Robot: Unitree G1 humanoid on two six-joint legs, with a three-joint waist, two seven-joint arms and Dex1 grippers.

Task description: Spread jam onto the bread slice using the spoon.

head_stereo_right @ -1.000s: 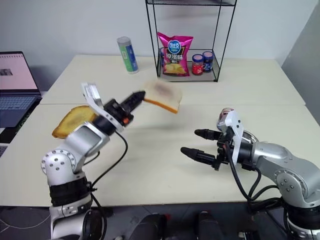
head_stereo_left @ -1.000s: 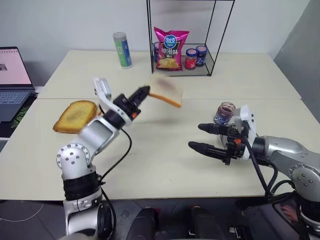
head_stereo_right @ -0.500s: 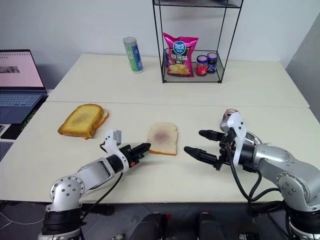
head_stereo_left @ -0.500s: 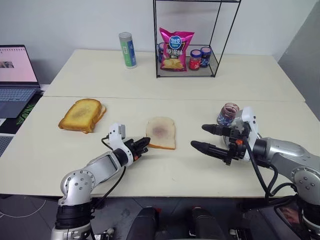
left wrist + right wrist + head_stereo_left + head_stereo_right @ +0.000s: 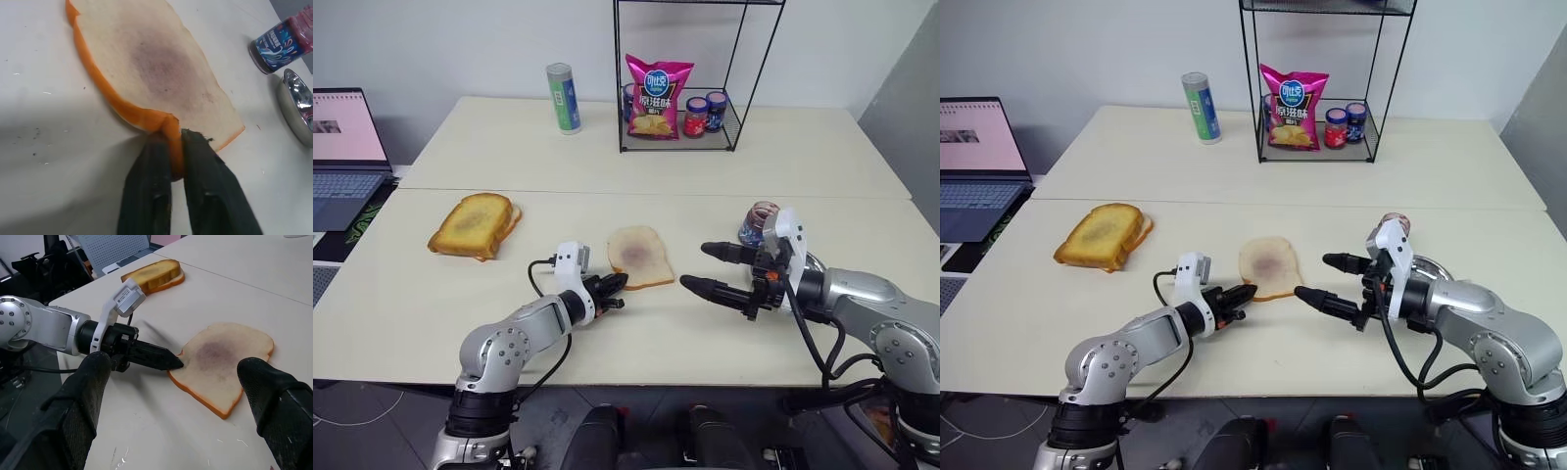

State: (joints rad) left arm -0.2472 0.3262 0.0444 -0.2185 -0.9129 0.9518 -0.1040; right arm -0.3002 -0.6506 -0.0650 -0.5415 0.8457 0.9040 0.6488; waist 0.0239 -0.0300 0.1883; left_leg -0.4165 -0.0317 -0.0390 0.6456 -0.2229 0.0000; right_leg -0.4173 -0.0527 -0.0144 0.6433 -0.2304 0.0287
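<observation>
Your left pincer (image 5: 176,161) pinches the near crust corner of the bread slice (image 5: 639,256) | slice lies flat mid-tabletop (image 5: 636,338), purple stain up | your right pincer (image 5: 705,267) gapes wide, empty, just right of it | jam jar (image 5: 759,221) and steel dish (image 5: 298,112) farther right.

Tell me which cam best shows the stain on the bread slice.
Left wrist view: the bread slice sits close up, its purple stain sharp, the crust corner pinched in the left end effector. Right wrist view shows the whole slice with the stain, further off. Both eye views show it small on the table, stain faint.
</observation>
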